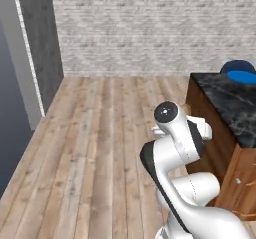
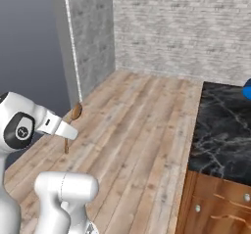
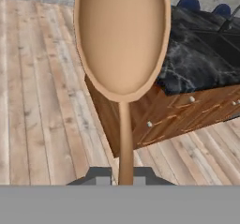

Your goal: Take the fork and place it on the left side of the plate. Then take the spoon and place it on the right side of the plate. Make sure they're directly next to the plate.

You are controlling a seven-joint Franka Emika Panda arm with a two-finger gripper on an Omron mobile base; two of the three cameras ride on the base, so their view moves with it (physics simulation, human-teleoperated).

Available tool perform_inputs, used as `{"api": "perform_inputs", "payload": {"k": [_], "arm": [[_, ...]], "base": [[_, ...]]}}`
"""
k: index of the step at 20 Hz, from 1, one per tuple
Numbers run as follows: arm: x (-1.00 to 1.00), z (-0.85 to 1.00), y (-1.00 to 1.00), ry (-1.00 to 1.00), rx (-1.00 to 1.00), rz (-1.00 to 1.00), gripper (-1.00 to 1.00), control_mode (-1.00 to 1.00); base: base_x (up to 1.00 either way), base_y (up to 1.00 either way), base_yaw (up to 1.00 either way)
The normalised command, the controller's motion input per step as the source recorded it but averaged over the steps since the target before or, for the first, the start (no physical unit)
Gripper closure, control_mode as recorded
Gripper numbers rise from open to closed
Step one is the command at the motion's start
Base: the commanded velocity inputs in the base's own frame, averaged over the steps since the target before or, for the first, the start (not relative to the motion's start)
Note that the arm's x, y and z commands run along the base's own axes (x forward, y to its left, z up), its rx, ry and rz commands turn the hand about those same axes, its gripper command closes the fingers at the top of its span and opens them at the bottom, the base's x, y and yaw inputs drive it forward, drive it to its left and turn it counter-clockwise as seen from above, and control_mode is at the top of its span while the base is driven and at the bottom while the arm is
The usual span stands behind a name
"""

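Left base view: the blue plate [image 1: 241, 76] sits at the upper right edge on the dark marble counter [image 1: 230, 105]. Right base view: a wooden spoon [image 2: 74, 116] shows at left centre. Hand view: the gripper [image 3: 123, 177], bottom centre, apparently clasps the spoon's handle.

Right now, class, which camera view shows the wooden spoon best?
The hand view: the wooden spoon fills it, bowl and handle clear. The right base view shows it small and distant, bowl up, beyond the arm. The left base view adds nothing.
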Motion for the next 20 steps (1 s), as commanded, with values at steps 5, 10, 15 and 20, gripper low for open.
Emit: {"api": "perform_inputs", "payload": {"k": [5,10,15,20], "arm": [[0.00,0.00,0.00,0.00,0.00,0.00,1.00,1.00],[0.00,0.00,0.00,0.00,0.00,0.00,1.00,1.00],[0.00,0.00,0.00,0.00,0.00,0.00,1.00,1.00],[0.00,0.00,0.00,0.00,0.00,0.00,1.00,1.00]], "base": [[1.00,0.59,-0.45],[1.00,0.61,-0.46],[1.00,0.60,-0.46],[1.00,0.61,-0.47]]}}
